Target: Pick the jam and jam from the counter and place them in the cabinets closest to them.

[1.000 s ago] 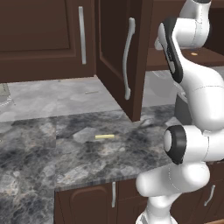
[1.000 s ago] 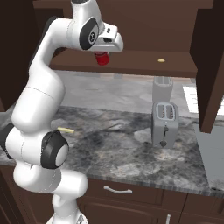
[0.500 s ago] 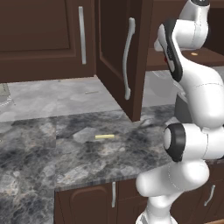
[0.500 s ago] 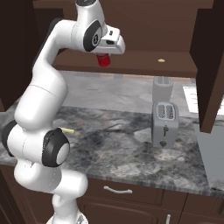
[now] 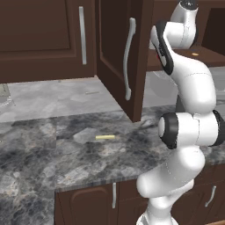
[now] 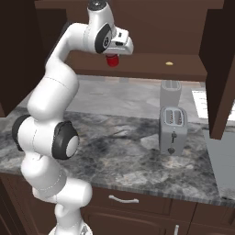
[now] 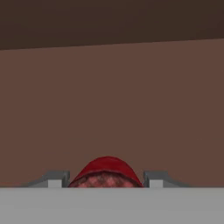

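Observation:
A bright red jam jar (image 6: pixel 111 60) hangs in my gripper (image 6: pixel 113 58), which is shut on it, just above the front edge of the open cabinet's brown shelf (image 6: pixel 151 69). In the hand view the red jar (image 7: pixel 106 171) sits between my grey fingers (image 7: pixel 53 179), facing the brown shelf surface (image 7: pixel 113 105). The cabinet's dark door (image 5: pixel 125 52) with its curved silver handle (image 5: pixel 128 57) stands open to my left. The pinkish-purple jar is out of view.
A silver toaster (image 6: pixel 172 129) stands on the marble counter (image 6: pixel 133 156) at the right. A thin yellow stick (image 5: pixel 105 137) lies on the counter. A small yellow item (image 6: pixel 169 63) rests on the shelf. The right cabinet door (image 6: pixel 220 69) hangs open.
My arm has carried the red jar a little to the right and toward the shelf; the jar stays held.

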